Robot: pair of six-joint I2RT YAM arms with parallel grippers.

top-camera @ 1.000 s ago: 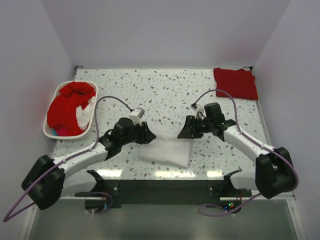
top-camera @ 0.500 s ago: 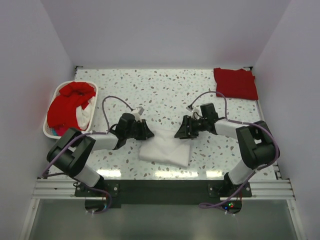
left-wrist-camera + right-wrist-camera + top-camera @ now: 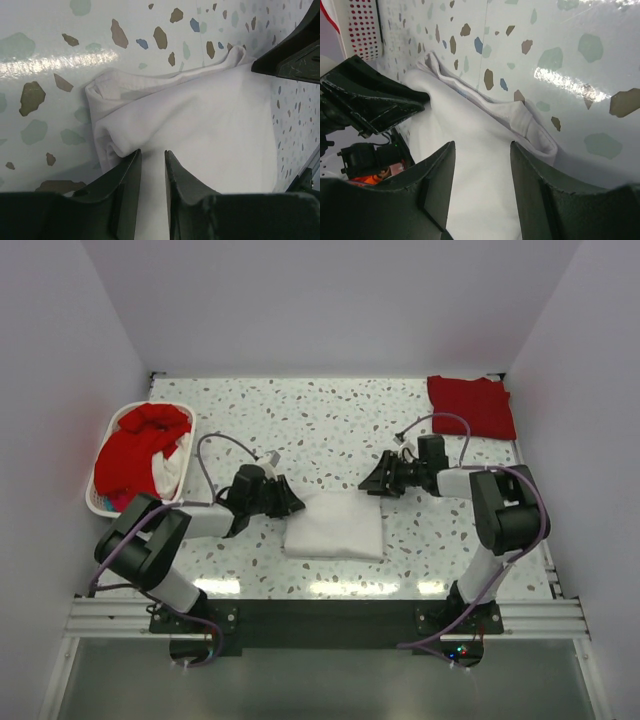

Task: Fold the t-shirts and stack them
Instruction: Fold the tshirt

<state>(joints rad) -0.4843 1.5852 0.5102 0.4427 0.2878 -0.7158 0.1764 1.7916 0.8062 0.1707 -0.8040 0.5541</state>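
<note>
A white t-shirt (image 3: 335,526) lies folded in a flat rectangle on the table, between the arms. My left gripper (image 3: 293,508) is low at its far left corner, with the jaws a narrow gap apart and nothing between them. In the left wrist view the left gripper (image 3: 152,151) hovers over the shirt's rolled edge (image 3: 200,115). My right gripper (image 3: 369,486) is open just beyond the far right corner. In the right wrist view the right gripper (image 3: 482,144) stands wide over the white shirt (image 3: 470,125). A folded red t-shirt (image 3: 472,406) lies at the far right corner.
A white oval basket (image 3: 102,502) at the left edge holds crumpled red shirts (image 3: 138,445) and some white cloth. The terrazzo table (image 3: 320,420) is walled on three sides. The other arm's fingers (image 3: 295,55) show in each wrist view.
The white shirt went from a rumpled, skewed shape to a flat rectangle. Both grippers let go of its far edge and drew back; the right one moved farther toward the far wall.
</note>
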